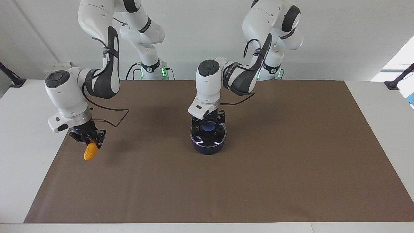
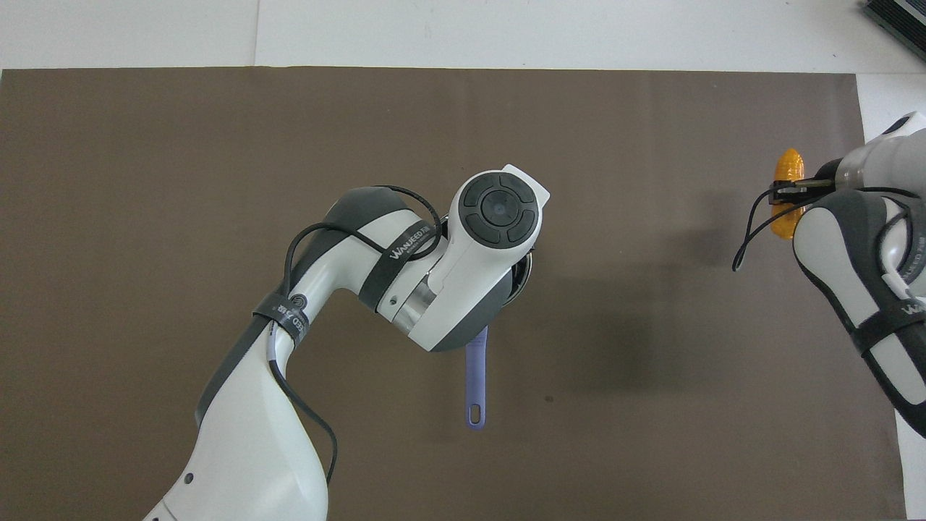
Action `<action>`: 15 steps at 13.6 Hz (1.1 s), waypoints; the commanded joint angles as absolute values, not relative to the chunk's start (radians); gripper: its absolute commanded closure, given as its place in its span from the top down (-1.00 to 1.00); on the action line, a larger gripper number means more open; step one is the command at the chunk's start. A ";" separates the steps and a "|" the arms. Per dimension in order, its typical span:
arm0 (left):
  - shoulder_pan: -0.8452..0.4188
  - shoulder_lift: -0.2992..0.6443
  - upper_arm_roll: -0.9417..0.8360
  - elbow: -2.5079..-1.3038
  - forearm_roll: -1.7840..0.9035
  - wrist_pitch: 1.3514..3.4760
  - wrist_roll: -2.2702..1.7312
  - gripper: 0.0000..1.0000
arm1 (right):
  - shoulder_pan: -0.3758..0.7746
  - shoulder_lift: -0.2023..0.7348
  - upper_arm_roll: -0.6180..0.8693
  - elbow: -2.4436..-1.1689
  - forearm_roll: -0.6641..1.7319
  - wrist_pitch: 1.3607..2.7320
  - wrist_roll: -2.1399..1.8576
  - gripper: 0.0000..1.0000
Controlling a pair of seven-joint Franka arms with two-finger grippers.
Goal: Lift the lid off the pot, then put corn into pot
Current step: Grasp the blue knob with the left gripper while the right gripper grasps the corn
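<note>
The dark navy pot stands at the middle of the brown mat, its blue-purple handle pointing toward the robots. The glass lid rests on the pot's rim. My left gripper comes straight down onto the lid, open around its blue knob. In the overhead view the left wrist hides the knob and most of the lid. My right gripper hangs over the mat's edge at the right arm's end, shut on the middle of the orange-yellow corn, which lies level across the fingers, clear of the table. The corn also shows from above.
A brown mat covers most of the white table. Besides the pot, nothing stands on the mat. A black cable loops from the right wrist.
</note>
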State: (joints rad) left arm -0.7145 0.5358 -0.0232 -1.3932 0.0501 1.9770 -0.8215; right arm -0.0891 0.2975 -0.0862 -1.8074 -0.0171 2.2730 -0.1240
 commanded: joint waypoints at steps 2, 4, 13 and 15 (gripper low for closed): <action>-0.719 0.502 -0.014 -1.440 0.032 1.993 -0.801 0.69 | -0.094 0.282 -0.078 -1.813 -0.012 2.255 -0.101 -1.00; -0.719 0.502 -0.014 -1.440 0.032 1.994 -0.799 0.60 | -0.094 0.282 -0.078 -1.813 -0.012 2.255 -0.101 -1.00; -0.719 0.492 -0.014 -1.440 0.025 1.994 -0.802 0.46 | -0.094 0.282 -0.078 -1.813 -0.012 2.241 -0.101 -1.00; -0.721 0.489 -0.014 -1.440 0.025 1.991 -0.805 -0.06 | -0.094 0.276 -0.068 -1.810 -0.012 2.238 -0.100 -1.00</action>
